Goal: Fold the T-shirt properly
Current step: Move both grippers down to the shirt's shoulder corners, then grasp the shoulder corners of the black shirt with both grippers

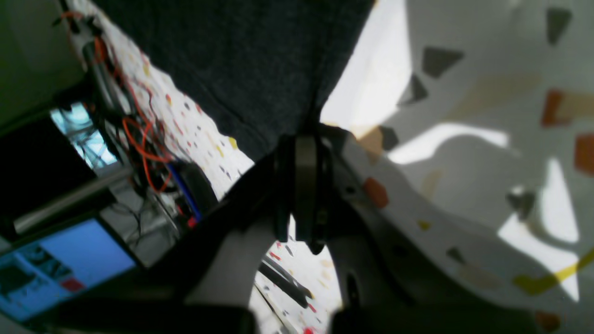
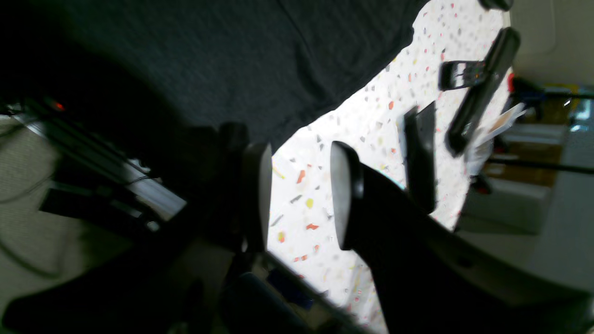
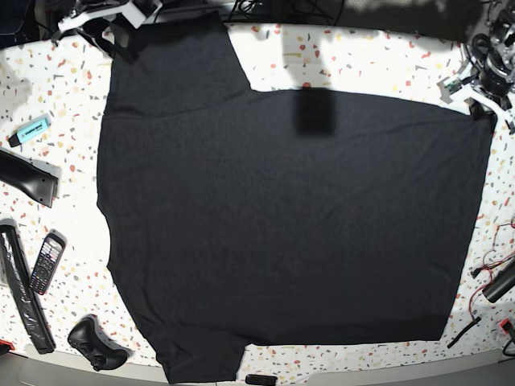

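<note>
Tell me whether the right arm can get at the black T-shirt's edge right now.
Probably yes. The right end effector stands partly open just off the edge of the large black cotton T-shirt, with only bare speckled tabletop between them.

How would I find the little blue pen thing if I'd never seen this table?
Start at the big black cotton T-shirt spread across the speckled white table. Look off its sleeve side, towards the table's left edge in the base view, above the long black objects. There lies a short light-blue highlighter marker, the only bright blue thing among dark neighbours.
</note>
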`<action>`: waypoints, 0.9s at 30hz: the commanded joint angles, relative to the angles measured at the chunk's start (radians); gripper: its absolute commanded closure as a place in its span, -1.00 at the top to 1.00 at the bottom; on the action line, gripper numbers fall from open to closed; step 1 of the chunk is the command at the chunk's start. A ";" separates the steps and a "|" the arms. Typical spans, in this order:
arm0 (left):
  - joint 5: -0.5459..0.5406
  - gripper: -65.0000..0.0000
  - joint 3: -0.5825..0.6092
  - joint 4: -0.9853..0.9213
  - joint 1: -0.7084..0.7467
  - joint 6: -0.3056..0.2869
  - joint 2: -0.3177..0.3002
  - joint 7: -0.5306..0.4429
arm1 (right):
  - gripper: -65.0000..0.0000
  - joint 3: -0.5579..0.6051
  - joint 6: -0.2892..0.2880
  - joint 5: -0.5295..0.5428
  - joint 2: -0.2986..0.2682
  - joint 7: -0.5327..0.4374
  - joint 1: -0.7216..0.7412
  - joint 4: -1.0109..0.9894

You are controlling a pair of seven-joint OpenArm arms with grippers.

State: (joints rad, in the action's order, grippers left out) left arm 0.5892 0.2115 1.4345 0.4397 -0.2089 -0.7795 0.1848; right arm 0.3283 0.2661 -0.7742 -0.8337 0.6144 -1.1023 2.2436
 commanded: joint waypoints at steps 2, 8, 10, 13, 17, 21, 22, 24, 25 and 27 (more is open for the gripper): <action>-0.013 -1.00 0.005 -0.002 0.006 -0.043 0.035 -0.019 | -0.40 -0.002 -0.080 -0.060 -0.012 0.016 -0.009 0.019; 0.129 -1.00 0.005 -0.002 0.006 -0.043 0.121 0.020 | -0.32 -0.005 -0.289 -0.034 -0.063 0.020 -0.003 -0.005; 0.127 -1.00 0.005 -0.002 0.007 -0.042 0.122 0.027 | -0.19 -0.027 -0.289 -0.032 -0.061 0.022 0.003 -0.032; 0.127 -1.00 0.005 -0.002 0.006 -0.042 0.119 0.029 | -0.06 -0.091 -0.288 -0.006 -0.062 0.025 0.011 -0.073; 0.127 -1.00 0.005 -0.002 0.006 -0.042 0.120 0.027 | -0.06 -0.170 -0.290 0.036 -0.088 -0.006 0.011 -0.084; 0.128 -1.00 0.005 -0.002 0.006 -0.042 0.119 0.027 | -0.06 -0.211 -0.380 0.107 -0.114 -0.086 0.040 -0.122; 0.128 -1.00 0.005 -0.002 0.006 -0.042 0.119 0.027 | -0.06 -0.210 -0.388 0.109 -0.113 -0.096 0.057 -0.147; 0.128 -1.00 0.005 -0.002 0.006 -0.042 0.119 0.027 | -0.06 -0.200 -0.390 0.108 -0.114 -0.106 0.089 -0.197; 0.128 -1.00 0.005 -0.002 0.006 -0.042 0.119 0.027 | -0.06 -0.192 -0.391 0.103 -0.114 -0.105 0.103 -0.217; 0.127 -1.00 0.005 -0.002 0.006 -0.042 0.119 0.026 | -0.06 -0.173 -0.391 0.088 -0.116 -0.105 0.127 -0.248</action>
State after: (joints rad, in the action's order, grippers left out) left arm 0.7673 0.2031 1.4422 0.4294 -0.2165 -0.6735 0.2436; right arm 0.1600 -0.1360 -0.6788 -0.9363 0.5091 -0.9699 1.9850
